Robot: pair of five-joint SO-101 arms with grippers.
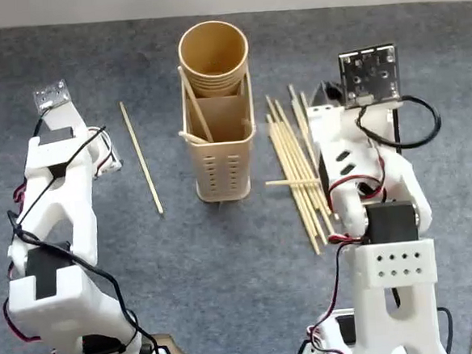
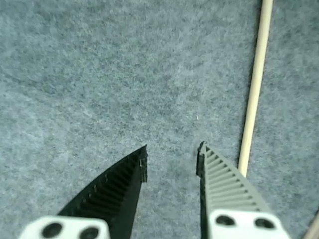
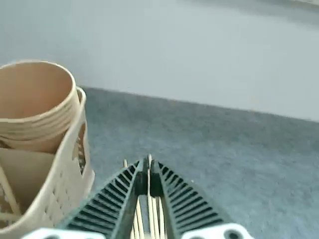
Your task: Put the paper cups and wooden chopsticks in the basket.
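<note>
Stacked paper cups [image 1: 214, 57] sit in the basket [image 1: 220, 174], one chopstick [image 1: 141, 158] left, a chopstick pile [image 1: 296, 165] right.

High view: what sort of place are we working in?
Probably a tabletop robot test bench: grey felt-like mat, plain pale wall behind, and staged props, a basket of paper cups beside loose chopsticks.

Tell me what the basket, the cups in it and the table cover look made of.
Basket: likely moulded plastic, beige, matte; slotted walls. Cups: paper by the look, tan, matte, thin rolled rims, nested. Table cover: grey felt or short-pile carpet, fuzzy surface; cannot tell which.
</note>
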